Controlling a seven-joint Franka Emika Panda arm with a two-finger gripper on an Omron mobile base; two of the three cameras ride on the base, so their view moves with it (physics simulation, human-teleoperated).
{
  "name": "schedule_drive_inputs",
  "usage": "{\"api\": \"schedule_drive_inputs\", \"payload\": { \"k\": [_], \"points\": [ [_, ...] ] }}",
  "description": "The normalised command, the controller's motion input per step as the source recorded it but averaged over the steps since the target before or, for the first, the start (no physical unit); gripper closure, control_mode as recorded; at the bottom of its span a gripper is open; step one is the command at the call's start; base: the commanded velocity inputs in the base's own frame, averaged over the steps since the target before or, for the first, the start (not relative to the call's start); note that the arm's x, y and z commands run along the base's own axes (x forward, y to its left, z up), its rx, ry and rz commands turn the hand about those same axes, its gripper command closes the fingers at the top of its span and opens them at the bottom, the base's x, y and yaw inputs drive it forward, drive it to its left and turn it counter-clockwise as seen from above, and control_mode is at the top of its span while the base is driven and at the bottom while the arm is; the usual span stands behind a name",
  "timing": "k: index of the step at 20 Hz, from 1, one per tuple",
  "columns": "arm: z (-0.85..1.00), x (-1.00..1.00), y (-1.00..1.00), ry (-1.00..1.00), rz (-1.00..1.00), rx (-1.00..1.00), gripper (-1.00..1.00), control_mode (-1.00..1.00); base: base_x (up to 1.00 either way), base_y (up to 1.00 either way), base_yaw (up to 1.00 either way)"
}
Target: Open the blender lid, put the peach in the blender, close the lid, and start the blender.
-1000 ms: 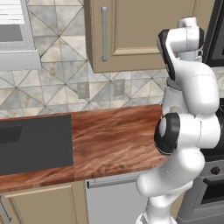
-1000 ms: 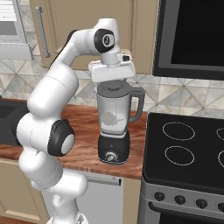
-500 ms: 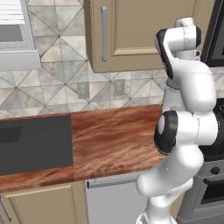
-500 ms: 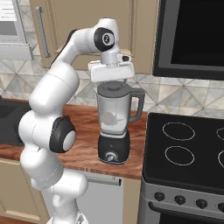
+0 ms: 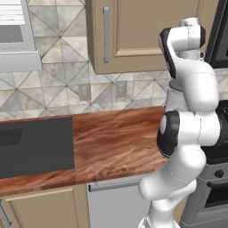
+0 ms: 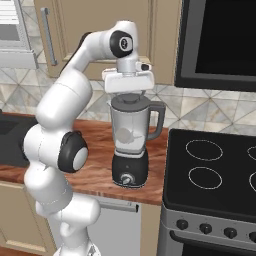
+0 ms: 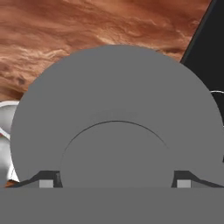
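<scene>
In the left base view the white arm [image 5: 191, 120] rises along the right side of the frame. A wooden counter [image 5: 116, 138] crosses the middle, with a dark sink [image 5: 35, 147] at the left edge and a tan cabinet [image 5: 147, 31] above.

In the right base view the blender [image 6: 131, 145] stands at the centre of the frame on the counter [image 6: 100, 165], just left of the black stove [image 6: 215, 175]. Its black base with a round knob faces forward, and a pale round shape, the peach [image 6: 125, 135], shows through the clear jar. The lid [image 6: 131, 100] sits on top of the jar. The gripper [image 6: 129, 92] hangs directly over the lid, its white body level just above it.

In the hand view the lid [image 7: 87, 109] is a large grey disc across the centre, its raised knob [image 7: 116, 153] low in the frame. The fingertips [image 7: 47, 180] stand on either side of the knob, spread wider than it; whether they touch it cannot be told.
</scene>
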Motion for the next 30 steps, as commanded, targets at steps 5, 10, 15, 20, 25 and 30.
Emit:
{"api": "schedule_drive_inputs", "payload": {
  "k": [5, 10, 15, 20, 25, 30],
  "points": [
    [0.04, -0.23, 0.00, -0.12, 0.00, 0.01, -1.00, -1.00, 0.00, 0.00, 0.00],
    [0.28, -0.26, 0.00, -0.20, 0.00, 0.00, -1.00, -1.00, 0.00, 0.00, 0.00],
    [0.27, -0.28, 0.00, -0.26, 0.00, 0.00, -1.00, -1.00, 0.00, 0.00, 0.00],
    [0.06, -0.63, 0.03, -0.25, 0.00, 0.00, -1.00, -1.00, 0.00, 0.00, 0.00],
    [-0.35, -0.99, 0.09, -0.23, 0.00, 0.01, -1.00, -1.00, 0.00, 0.00, 0.00],
    [-0.88, -1.00, 0.00, -0.37, 0.04, 0.11, -1.00, -1.00, 0.00, 0.00, 0.00]
  ]
}}
